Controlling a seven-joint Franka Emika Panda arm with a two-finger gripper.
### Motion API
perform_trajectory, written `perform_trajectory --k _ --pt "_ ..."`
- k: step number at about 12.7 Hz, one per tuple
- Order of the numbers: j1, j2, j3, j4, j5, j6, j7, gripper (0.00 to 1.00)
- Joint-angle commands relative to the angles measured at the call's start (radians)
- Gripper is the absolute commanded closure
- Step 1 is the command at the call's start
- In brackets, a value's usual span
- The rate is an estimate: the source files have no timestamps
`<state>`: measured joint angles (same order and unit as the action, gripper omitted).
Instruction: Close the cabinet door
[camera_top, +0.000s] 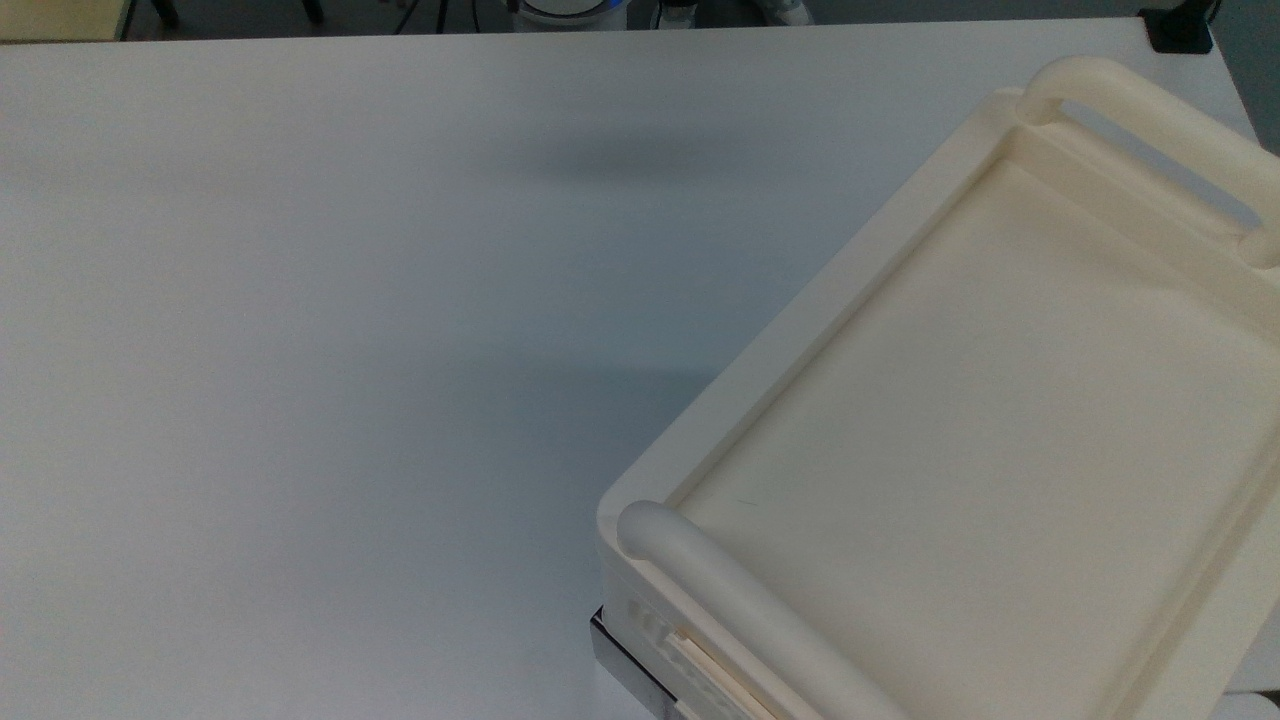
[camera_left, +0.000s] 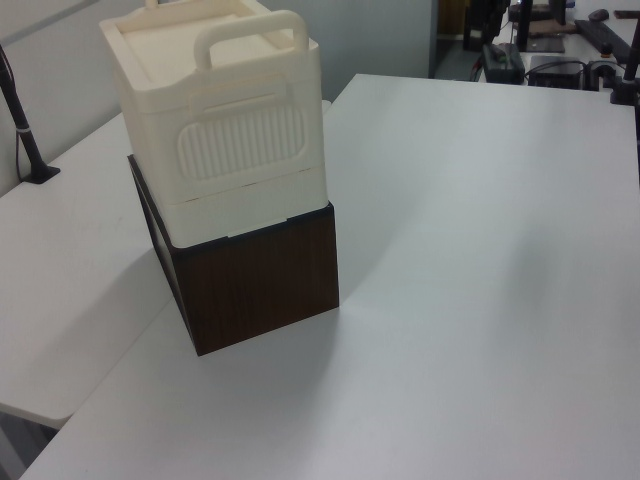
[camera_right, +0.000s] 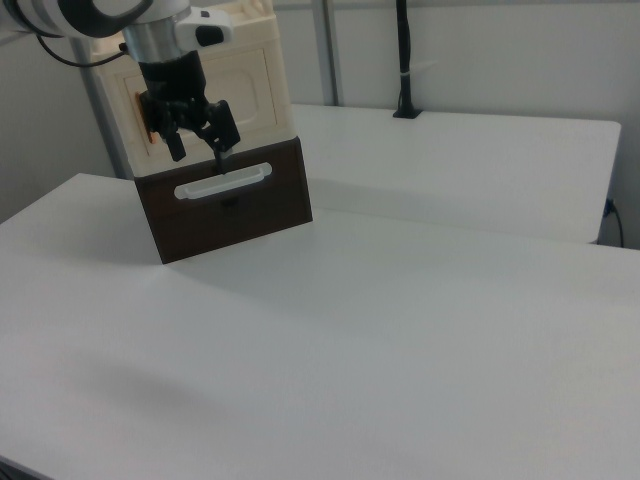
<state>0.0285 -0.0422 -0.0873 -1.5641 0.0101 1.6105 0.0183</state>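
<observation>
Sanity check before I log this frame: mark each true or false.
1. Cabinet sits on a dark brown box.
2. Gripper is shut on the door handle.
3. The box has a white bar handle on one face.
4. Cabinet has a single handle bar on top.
1. True. The cabinet stands upright on the dark brown box.
2. False. In the right view the gripper is open, with nothing between its fingers.
3. True. The right view shows a white bar handle across the box's face.
4. False. The top view shows two handle bars, one at the far end and one at the near end.
</observation>
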Motion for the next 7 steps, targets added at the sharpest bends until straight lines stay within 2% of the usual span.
perform_trajectory --k 1,7 --pt "0.027 -0.024 -0.049 -0.037 0.007 0.011 -0.161 0.0" --pt "0.028 -0.018 -0.04 -0.033 0.005 0.009 -0.147 0.0"
